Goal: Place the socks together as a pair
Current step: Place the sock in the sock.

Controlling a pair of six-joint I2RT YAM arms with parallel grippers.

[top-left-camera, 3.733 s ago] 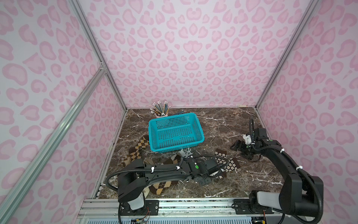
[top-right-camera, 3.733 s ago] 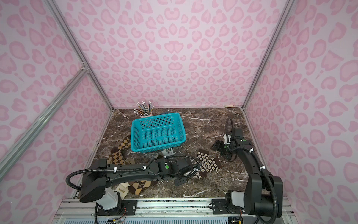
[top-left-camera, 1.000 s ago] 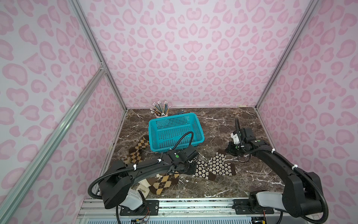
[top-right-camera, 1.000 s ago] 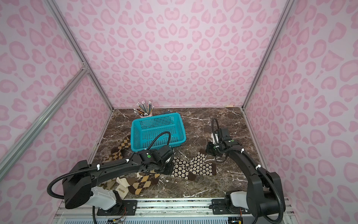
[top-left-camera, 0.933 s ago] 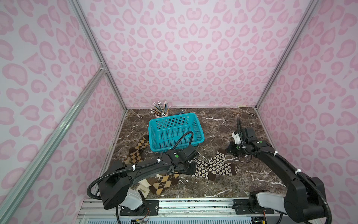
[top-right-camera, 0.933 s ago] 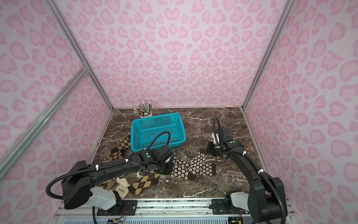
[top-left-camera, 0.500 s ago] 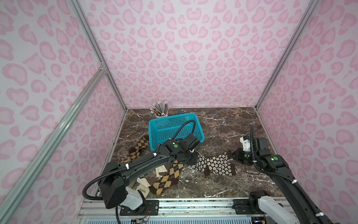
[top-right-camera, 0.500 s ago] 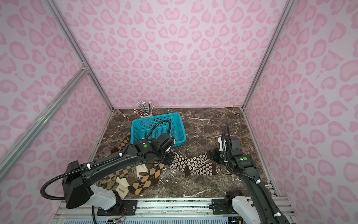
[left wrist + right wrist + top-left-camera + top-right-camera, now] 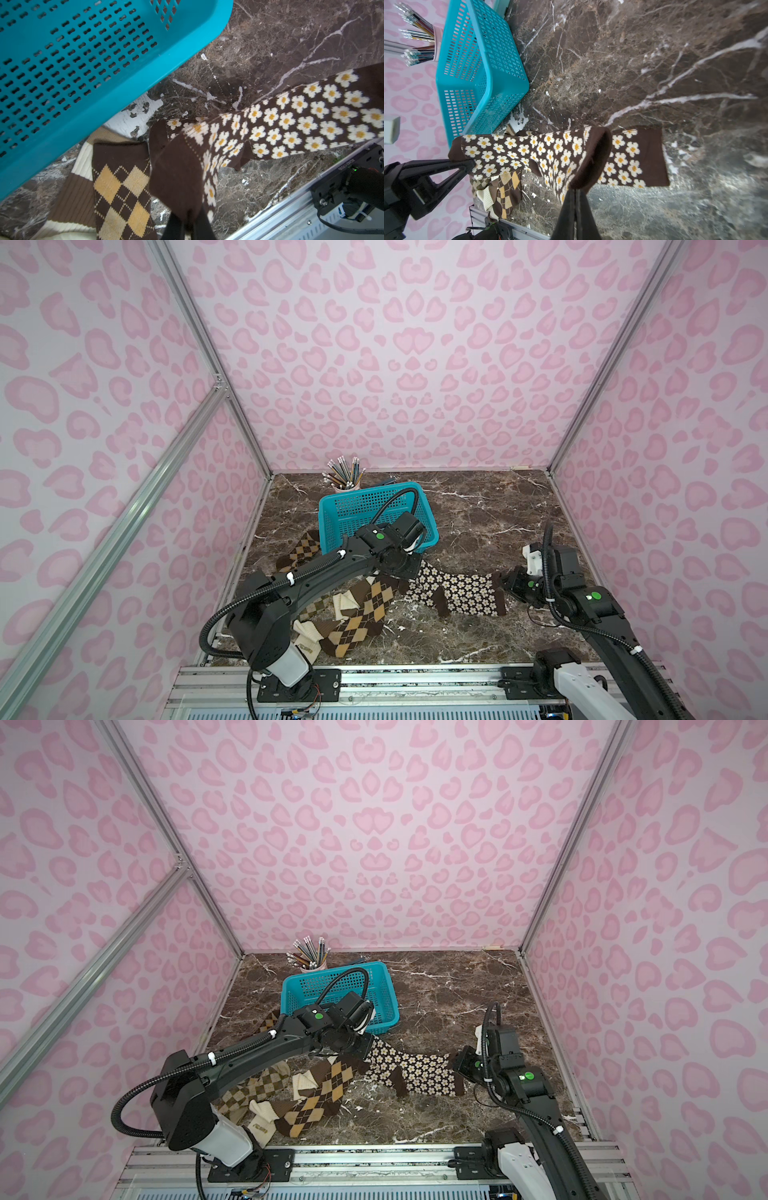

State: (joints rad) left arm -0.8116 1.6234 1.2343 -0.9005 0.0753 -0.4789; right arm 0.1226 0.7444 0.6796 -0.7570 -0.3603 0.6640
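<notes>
Though reading as one overlapping dark strip in both top views, splits into two at the right wrist: held flowered sock [image 9: 519,151] strung clear of the marble tabletop [image 9: 654,62], second flowered sock [image 9: 639,158] lying flat on the stone beneath its cuff end. Pinched at the rounded brown end by the left gripper [image 9: 470,163], closed tight on the knit; pinched at the brown cuff by the right gripper [image 9: 575,195], likewise clamped fully onto it. Shown by the left wrist: argyle sock [image 9: 122,187] and cream ribbed sock [image 9: 82,164] directly below that pinched end, beside the teal basket [image 9: 104,62]. Dark brown knit, rows of cream daisies with yellow centres, solid brown toe, heel and cuff. From above, sits just off table centre toward 4 o'clock, right gripper at 3, basket at 11, cup of pencils [image 9: 345,479] behind it, heap of other socks [image 9: 361,614] at 8.
</notes>
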